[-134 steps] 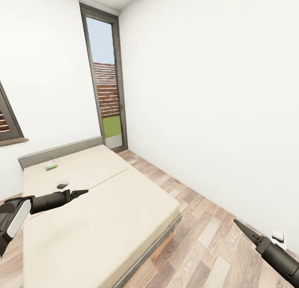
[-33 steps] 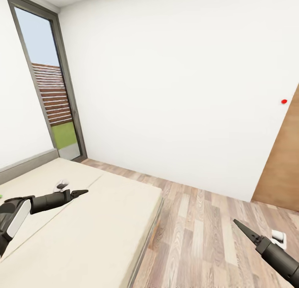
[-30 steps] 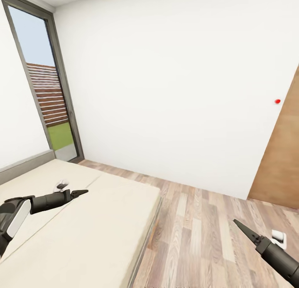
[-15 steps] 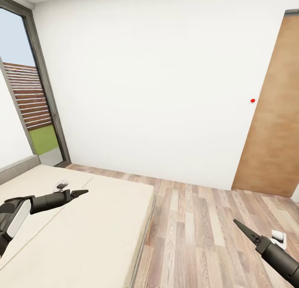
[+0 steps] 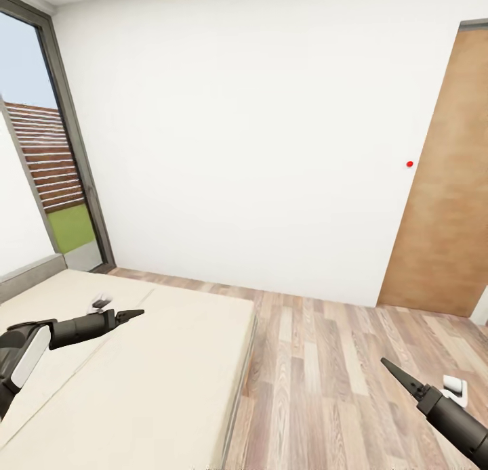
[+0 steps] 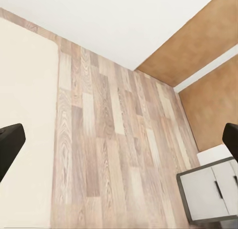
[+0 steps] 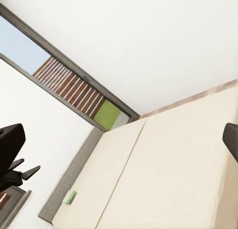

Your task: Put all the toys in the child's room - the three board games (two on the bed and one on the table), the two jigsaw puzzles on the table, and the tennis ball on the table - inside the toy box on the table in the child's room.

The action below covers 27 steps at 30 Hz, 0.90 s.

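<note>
left hand (image 5: 129, 314), tapered black, above smooth cream bed (image 5: 135, 375)

Bed (image 5: 156, 382) cut off at head view's lower and left edges. Door (image 5: 444, 206) clipped at right edge. Small green item (image 7: 71, 197) near headboard in right wrist view — too small to identify. White cabinet (image 6: 210, 192) partly out of frame — top unseen.

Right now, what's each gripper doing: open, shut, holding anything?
Left gripper: open, holding nothing, fingers wide apart.
Right gripper: open, holding nothing, fingers spread.
</note>
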Tool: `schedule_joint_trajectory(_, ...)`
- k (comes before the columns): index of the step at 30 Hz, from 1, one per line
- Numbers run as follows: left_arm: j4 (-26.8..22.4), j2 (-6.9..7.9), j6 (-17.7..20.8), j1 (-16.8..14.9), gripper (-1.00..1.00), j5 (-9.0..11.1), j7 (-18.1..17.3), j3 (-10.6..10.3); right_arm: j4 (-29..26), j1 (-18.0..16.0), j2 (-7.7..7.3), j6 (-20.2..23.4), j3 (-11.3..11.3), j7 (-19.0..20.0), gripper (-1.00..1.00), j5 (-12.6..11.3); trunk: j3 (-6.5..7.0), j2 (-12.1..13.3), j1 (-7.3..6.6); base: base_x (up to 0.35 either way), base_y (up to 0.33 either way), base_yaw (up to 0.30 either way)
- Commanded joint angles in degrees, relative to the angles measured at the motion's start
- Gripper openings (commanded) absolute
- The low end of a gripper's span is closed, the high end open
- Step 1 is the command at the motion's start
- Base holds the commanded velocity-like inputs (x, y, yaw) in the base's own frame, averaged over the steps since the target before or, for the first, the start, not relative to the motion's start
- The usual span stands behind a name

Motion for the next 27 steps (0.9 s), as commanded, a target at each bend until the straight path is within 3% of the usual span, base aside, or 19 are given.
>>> schedule_joint_trajectory(1,0.0,0.0,0.3,0.0,1.0,0.1,-0.1,0.0,0.0,0.0,0.0,0.3,0.0,0.0,1.0,-0.2,0.0,0.0,0.01,-0.091,0.225,-0.066)
schedule_joint_trajectory(27,0.0,0.0,0.3,0.0,1.0,0.1,-0.2,0.0,0.0,0.0,0.01,0.3,0.0,0.0,1.0,-0.3,0.75,0.0,0.01,-0.065,0.268,-0.227)
